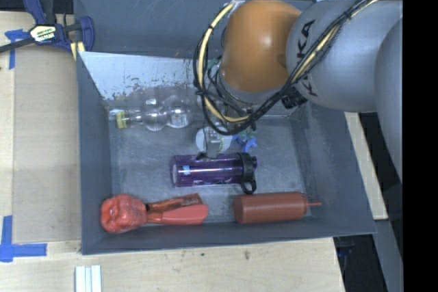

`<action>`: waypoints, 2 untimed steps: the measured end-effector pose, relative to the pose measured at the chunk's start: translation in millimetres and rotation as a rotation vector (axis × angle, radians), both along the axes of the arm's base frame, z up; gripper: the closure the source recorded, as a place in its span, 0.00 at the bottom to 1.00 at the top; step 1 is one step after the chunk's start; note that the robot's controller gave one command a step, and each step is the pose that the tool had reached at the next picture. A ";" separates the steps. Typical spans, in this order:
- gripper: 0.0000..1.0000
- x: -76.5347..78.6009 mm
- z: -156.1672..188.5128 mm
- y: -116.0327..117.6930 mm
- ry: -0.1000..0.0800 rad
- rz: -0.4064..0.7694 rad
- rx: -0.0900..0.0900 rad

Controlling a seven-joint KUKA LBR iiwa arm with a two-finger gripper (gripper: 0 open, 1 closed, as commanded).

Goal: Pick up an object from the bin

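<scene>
Below the orange cover (256, 44) on the wrist, I see the gripper (213, 141) hanging low in the middle of the bin (92, 167), its grey tip just above the upper edge of a purple bottle (209, 171). The cover and the loops of cables (205, 82) hide most of the hand from me, so I cannot tell whether it is open or closed, and I see nothing held in it. I also cannot say for sure whether the tip touches the purple bottle or only hovers just over it.

The purple bottle lies on its side across the bin floor, its black cap and loop pointing to the right. A small blue piece (246, 143) shows just right of the gripper; whether it belongs to the robot or lies in the bin I cannot make out.

To the left of the gripper, a clear bottle (156, 114) with a yellow cap lies on its side. Along the near wall lie a brown squeeze bottle (270, 207), nozzle to the right, and, to its left, a red and orange tool (154, 213) with a crumpled red head. Both are well apart from the gripper.
</scene>
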State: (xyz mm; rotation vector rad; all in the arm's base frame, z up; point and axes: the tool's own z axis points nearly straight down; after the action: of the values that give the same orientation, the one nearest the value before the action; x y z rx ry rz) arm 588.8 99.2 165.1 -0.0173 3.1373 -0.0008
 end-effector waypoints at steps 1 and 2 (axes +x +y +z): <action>0.00 -17.6 -30.2 14.9 0.001 0.185 -0.001; 0.00 -28.3 -56.9 19.2 -0.001 0.162 0.003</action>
State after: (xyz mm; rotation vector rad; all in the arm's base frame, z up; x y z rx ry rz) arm 560.4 118.4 108.2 -0.2708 3.1242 0.0041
